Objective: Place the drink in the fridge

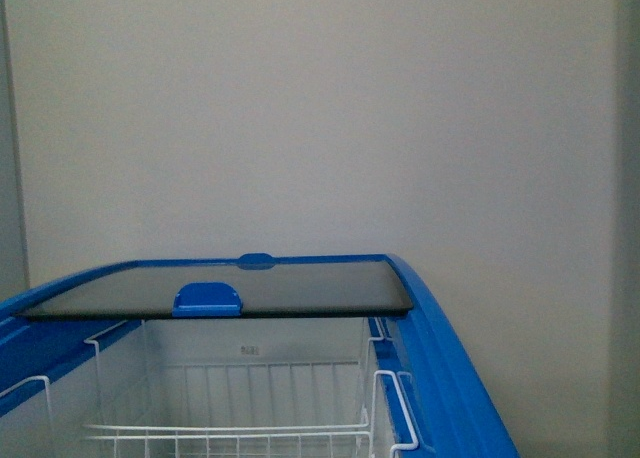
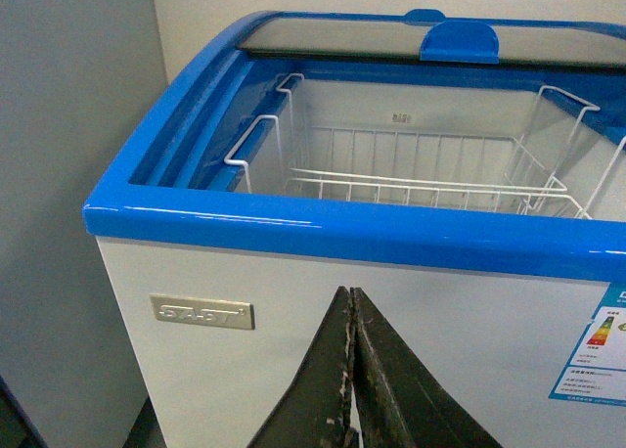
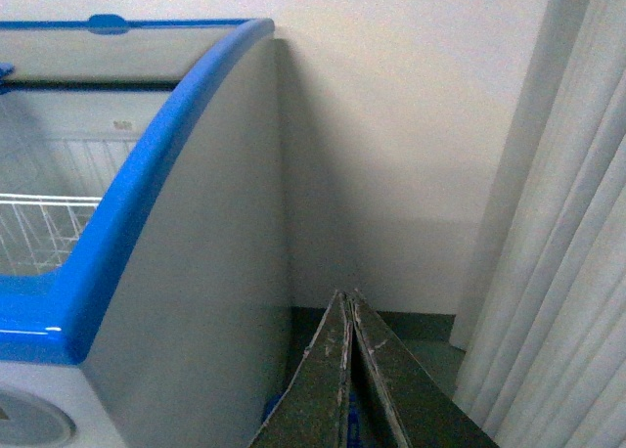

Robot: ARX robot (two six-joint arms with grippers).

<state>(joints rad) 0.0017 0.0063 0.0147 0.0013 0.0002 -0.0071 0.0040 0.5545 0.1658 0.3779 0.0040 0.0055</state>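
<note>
The fridge (image 1: 450, 378) is a white chest freezer with a blue rim. Its glass sliding lid (image 1: 260, 286) is pushed to the far end, so the near half stands open over white wire baskets (image 1: 230, 433). In the left wrist view my left gripper (image 2: 350, 293) is shut and empty in front of the fridge's white front wall (image 2: 235, 370), below the blue rim (image 2: 342, 228). My right gripper (image 3: 346, 296) is shut and empty beside the fridge's right side wall (image 3: 205, 301), pointing toward the room corner. The drink is out of view.
A plain wall (image 1: 320, 108) stands behind the fridge. A grey cabinet side (image 2: 68, 203) is close on the fridge's left. White curtains (image 3: 558, 272) hang to the right, with a strip of dark floor (image 3: 421, 355) between them and the fridge.
</note>
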